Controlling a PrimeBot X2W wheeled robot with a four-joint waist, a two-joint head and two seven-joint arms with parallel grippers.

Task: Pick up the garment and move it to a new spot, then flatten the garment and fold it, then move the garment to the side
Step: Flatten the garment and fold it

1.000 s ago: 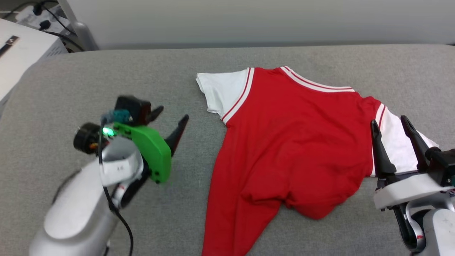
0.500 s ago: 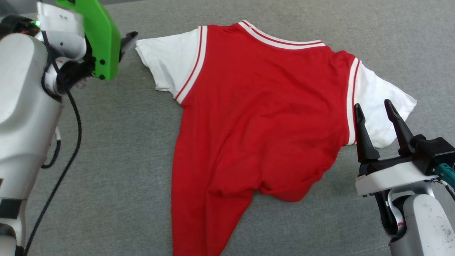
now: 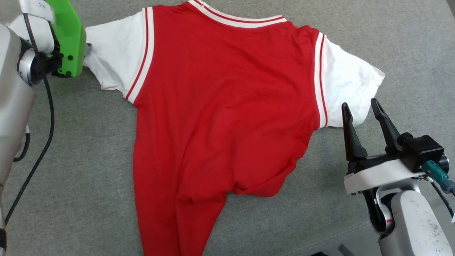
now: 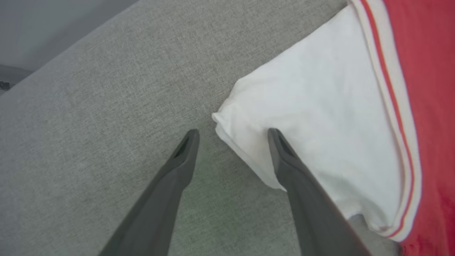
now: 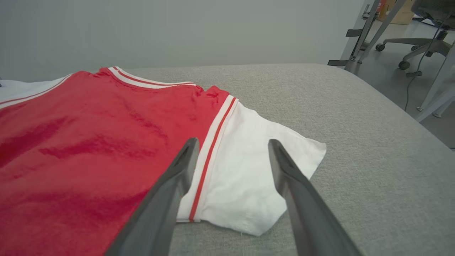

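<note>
Across the upper and middle part of the head view, the garment lies spread on a gray woven surface, plain red side up. Its striped collar sits at the top edge, and one long red flap runs off the bottom of the frame. At lower center the red cloth bunches into a rounded, rumpled fold.

At the upper left, a flat green plate on the left arm hides that arm's fingers, and a black cable hangs below it. The left wrist view supplies what the plate covers. The left gripper has its two dark tapered fingers spread wide and holds nothing. They straddle the corner of the white sleeve, one tip over bare gray weave and the other over the sleeve. Whether either tip touches cannot be told.

At the lower right of the head view, the right gripper also stands parted and empty, its tips at the lower edge of the other white sleeve. Seen low from the right wrist view, the right gripper brackets that sleeve's red-and-white trim. This view adds a pale wall, slanted metal legs and a wheeled office chair at the upper right.

The jersey knit looks smooth with soft creases and a slight sheen. The gray surface is coarse and matte, with a rounded edge.
</note>
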